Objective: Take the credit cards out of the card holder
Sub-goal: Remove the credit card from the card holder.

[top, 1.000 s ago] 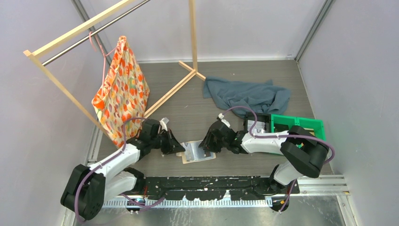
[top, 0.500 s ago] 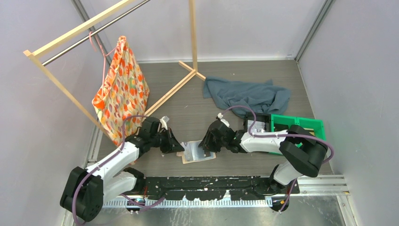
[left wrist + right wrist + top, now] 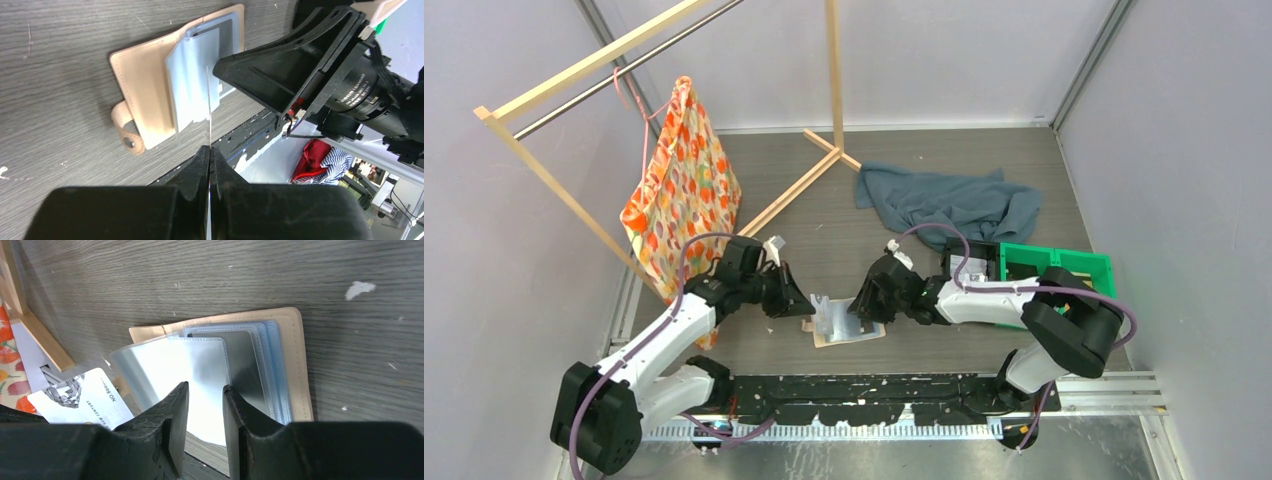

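The left gripper (image 3: 209, 150) was clamped shut on a pale credit card (image 3: 80, 396), seen edge-on from its own wrist. The card's free edge lay just beside the raised clear sleeve (image 3: 170, 370) of the card holder (image 3: 145, 85). The right gripper (image 3: 205, 395), jaws narrowly parted, rested on the holder's sleeves. The holder lay open on the table (image 3: 300, 280), with bare surface beyond its far edge. A tan strap tab stuck out near its card-side corner.

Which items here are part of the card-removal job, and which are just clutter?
Job: tan folding card holder; glossy printed rectangular card, pinched in left hand; right hand over the holder.
Clutter: crumpled grey-blue cloth; green plastic bin; orange patterned fabric bag; wooden clothes rack.
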Robot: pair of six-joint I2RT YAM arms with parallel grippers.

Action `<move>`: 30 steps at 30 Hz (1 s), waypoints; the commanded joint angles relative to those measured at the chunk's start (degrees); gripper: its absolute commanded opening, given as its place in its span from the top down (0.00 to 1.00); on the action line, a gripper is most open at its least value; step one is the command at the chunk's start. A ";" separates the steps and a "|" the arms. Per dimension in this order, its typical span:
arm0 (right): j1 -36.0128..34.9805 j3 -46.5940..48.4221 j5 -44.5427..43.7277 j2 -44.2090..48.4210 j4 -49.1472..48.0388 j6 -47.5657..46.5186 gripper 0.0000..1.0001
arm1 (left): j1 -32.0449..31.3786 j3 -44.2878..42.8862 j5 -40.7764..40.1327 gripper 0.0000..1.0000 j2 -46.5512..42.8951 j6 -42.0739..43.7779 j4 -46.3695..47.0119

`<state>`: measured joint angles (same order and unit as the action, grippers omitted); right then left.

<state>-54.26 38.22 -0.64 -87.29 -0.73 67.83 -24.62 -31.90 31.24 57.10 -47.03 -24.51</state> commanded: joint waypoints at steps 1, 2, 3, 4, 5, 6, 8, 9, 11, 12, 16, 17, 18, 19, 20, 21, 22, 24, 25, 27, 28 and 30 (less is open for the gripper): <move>0.04 0.17 -3.28 2.87 6.01 -1.63 0.62 | 0.36 -1.69 2.54 1.00 -1.02 1.57 -2.40; 0.10 0.31 -3.46 3.58 6.70 -1.49 0.60 | 0.36 -1.83 2.65 0.99 -1.10 1.77 -2.46; 0.11 0.48 -3.48 4.20 7.05 -1.52 0.58 | 0.36 -2.03 3.00 0.99 -1.18 1.99 -2.52; 0.28 0.60 -3.41 4.97 7.32 -1.60 0.56 | 0.36 -2.33 3.29 0.99 -1.20 2.25 -2.78; 0.31 0.75 -3.38 5.82 7.65 -1.76 0.53 | 0.36 -2.64 3.52 0.99 -1.24 2.55 -3.06; 0.36 0.99 -3.46 6.82 8.18 -1.91 0.50 | 0.36 -2.86 3.76 0.99 -1.28 2.75 -3.30; 0.52 1.59 -3.60 8.11 9.16 -2.43 0.45 | 0.36 -3.30 4.78 0.99 -1.18 3.05 -3.42; 0.60 2.00 -3.58 8.67 9.72 -2.80 0.43 | 0.36 -3.36 5.22 1.00 -1.20 3.00 -3.30; 0.64 2.83 -3.35 9.76 10.63 -3.56 0.40 | 0.36 -3.50 6.14 0.99 -1.12 2.87 -3.01; 0.69 3.09 -3.13 10.56 10.67 -3.99 0.39 | 0.36 -3.69 6.50 0.99 -1.12 2.82 -2.84; 1.27 2.40 -1.59 15.13 9.32 -5.65 0.36 | 0.36 -4.17 8.34 1.00 -1.44 1.94 -1.82; 1.55 1.48 -0.55 16.60 7.89 -6.03 0.35 | 0.36 -4.36 8.82 1.00 -1.53 1.60 -1.44; 2.04 0.17 2.00 18.07 5.37 -6.13 0.34 | 0.36 -4.51 9.62 0.99 -1.62 1.13 -0.96; 2.67 -1.66 5.04 19.46 1.94 -5.90 0.32 | 0.36 -4.85 10.34 1.00 -1.71 0.52 -0.57; 3.37 -3.69 8.09 20.73 -3.84 -5.35 0.31 | 0.36 -5.17 11.08 0.99 -1.89 0.13 -0.16; 4.04 -5.84 11.12 21.67 -8.73 -4.14 0.30 | 0.35 -5.41 11.66 0.99 -2.17 -0.62 0.35; 4.49 -7.32 13.48 22.16 -13.02 -3.29 0.29 | 0.36 -5.60 12.01 0.99 -2.50 -1.26 0.86; 5.03 -8.50 17.67 22.19 -18.08 -2.68 0.27 | 0.36 -5.72 13.09 0.99 -3.13 -2.57 2.42; 5.08 -8.71 19.81 21.78 -19.66 -2.58 0.26 | 0.36 -5.53 13.61 0.99 -3.44 -3.27 3.54; 5.06 -9.19 21.86 21.21 -22.70 -2.06 0.26 | 0.36 -4.85 14.87 0.99 -3.79 -4.60 5.27; 5.12 -9.70 21.79 21.30 -23.92 -1.63 0.26 | 0.36 -4.70 15.28 0.99 -4.10 -4.79 5.78; 5.17 -11.44 22.31 21.60 -27.04 -0.59 0.26 | 0.36 -4.66 15.95 0.99 -4.84 -4.64 5.56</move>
<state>-49.23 28.69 15.94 -66.28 -15.86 65.28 -24.62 -35.46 43.03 53.95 -49.87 -22.61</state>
